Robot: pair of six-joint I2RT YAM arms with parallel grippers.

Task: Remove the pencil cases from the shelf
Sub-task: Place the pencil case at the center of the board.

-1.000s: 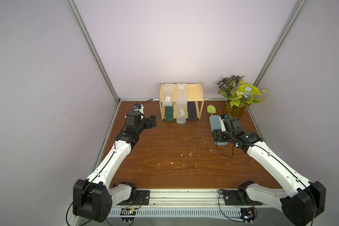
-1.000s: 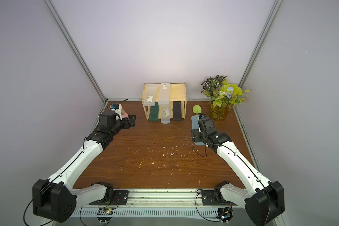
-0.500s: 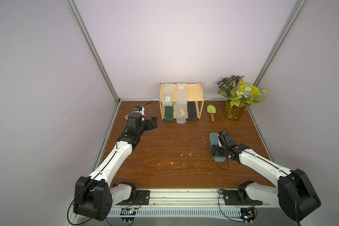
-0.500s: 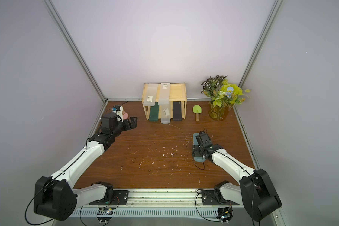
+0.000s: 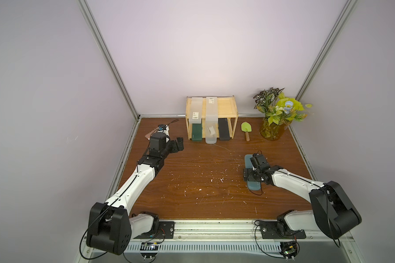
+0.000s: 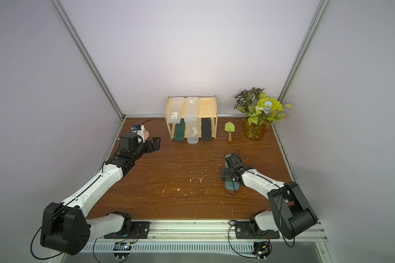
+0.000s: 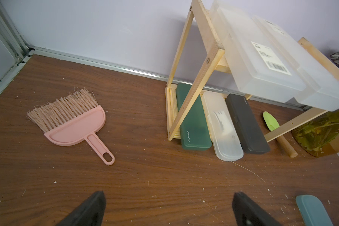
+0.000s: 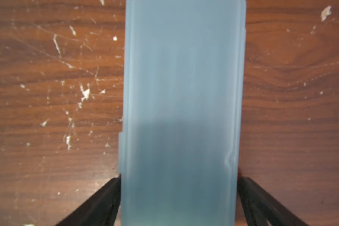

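Pencil cases number six: two frosted cases (image 5: 196, 109) (image 5: 211, 111) on the shelf's (image 5: 226, 107) top tier, dark green case (image 5: 196, 133), clear case (image 5: 210, 134) and black case (image 5: 224, 132) below, and one teal case (image 8: 180, 78) flat on the desk (image 5: 192, 182). Left hand (image 7: 168, 197) hovers wide and empty. Right hand (image 8: 179, 176) straddles the teal case; whether it pinches it I cannot tell. In both top views the hand hides the case's middle.

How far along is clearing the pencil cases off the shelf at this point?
Done: the teal case lies on the table. In hand: the right hand straddles it; gripping or released, unclear. The left hand is open and empty near the shelf. Left: five cases, two frosted cases on top, the green case, clear case and black case below.
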